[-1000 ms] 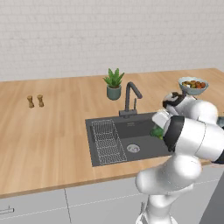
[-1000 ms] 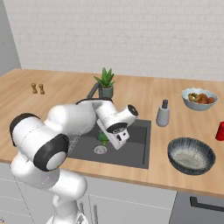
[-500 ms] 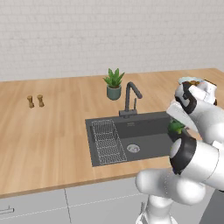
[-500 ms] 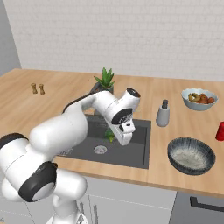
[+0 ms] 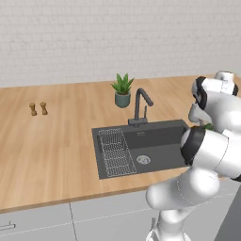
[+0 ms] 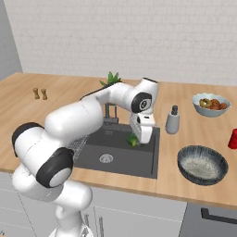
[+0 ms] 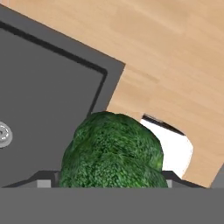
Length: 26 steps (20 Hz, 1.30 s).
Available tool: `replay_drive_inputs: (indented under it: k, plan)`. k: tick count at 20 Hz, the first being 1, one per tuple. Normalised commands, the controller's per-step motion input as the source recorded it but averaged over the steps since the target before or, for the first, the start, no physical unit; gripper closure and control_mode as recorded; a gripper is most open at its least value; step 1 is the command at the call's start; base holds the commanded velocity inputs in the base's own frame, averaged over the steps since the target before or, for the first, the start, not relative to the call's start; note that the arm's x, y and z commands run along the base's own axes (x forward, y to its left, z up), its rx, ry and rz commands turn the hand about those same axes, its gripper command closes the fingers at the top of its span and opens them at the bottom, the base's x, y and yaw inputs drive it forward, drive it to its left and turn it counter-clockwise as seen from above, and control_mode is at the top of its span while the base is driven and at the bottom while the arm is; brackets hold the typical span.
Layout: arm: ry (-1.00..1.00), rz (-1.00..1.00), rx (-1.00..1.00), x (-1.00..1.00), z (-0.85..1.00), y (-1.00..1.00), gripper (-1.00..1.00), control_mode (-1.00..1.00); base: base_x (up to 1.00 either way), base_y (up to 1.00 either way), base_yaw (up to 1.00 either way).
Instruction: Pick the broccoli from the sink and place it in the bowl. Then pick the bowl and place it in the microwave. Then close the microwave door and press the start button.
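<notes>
Gripper (image 6: pixel 137 137) is closed on the broccoli (image 6: pixel 133 140), jaws standing wide because the floret is bulky. In the hand view the broccoli (image 7: pixel 113 152) sits at the bottom between the finger tips, and the green mass hides most of both tips. Grip judged secure enough for carrying, though pad contact itself cannot be seen.

Broccoli is held above the sink (image 6: pixel 121 154), over its right-hand part, clear of the basin floor. The hand view shows the sink (image 7: pixel 48 92) corner and wooden counter (image 7: pixel 175 65) beyond the floret, so the load is near the sink's right edge. This position suits a lift and sideways carry, judged to be toward the bowl (image 6: pixel 202 165), which stands on the counter well to the right of the sink, empty and upright.

Floret is rounded and lumpy, with no clear long axis; crown faces the hand camera, stem is not discernible.

Soap dispenser (image 6: pixel 172 120) stands just beyond the sink's right edge, behind the likely path. Fruit bowl (image 6: pixel 211 104) lies further back, well apart from the sink.
</notes>
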Motion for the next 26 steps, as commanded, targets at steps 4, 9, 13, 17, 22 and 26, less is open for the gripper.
replay_drive_inputs:
  k: [4,9,13,17,22,26]
  plan:
    - [0.07,-0.16,-0.16,-0.05,0.01,-0.66,1.0,-1.0,0.0,0.0,0.0]
    - [-0.08,-0.13,-0.22,-0.14,0.0,-0.38,1.0,-1.0,0.0,0.0,0.0]
    - [-0.09,-0.16,-0.25,-0.01,0.0,-0.18,1.0,-1.0,0.0,0.0,0.0]
    - [-0.03,-0.15,-0.18,0.0,-0.05,-0.26,1.0,-1.0,0.0,0.0,0.0]
    - [-0.01,-0.1,-0.02,0.0,-0.04,-0.5,1.0,-1.0,0.0,0.0,0.0]
    - [0.0,-0.02,0.01,0.0,-0.01,-0.65,1.0,-1.0,0.0,0.0,0.0]
